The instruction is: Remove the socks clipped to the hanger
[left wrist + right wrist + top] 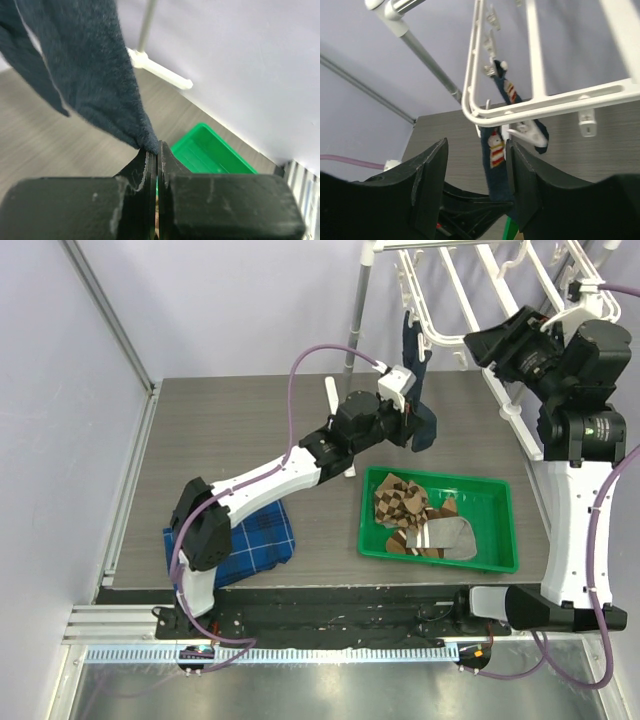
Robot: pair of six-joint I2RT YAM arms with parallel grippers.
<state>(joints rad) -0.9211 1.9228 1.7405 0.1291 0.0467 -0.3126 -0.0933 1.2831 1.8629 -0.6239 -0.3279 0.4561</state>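
Your left gripper [157, 150] is pinched tight on the lower tip of the navy sock [95, 65]. The sock hangs from a clip at the hanger [535, 105] corner, over the table's [230, 430] far edge. Your right gripper [475, 170] stands parted and empty under that corner. Other socks [405, 505] lie in the tray [490, 525].
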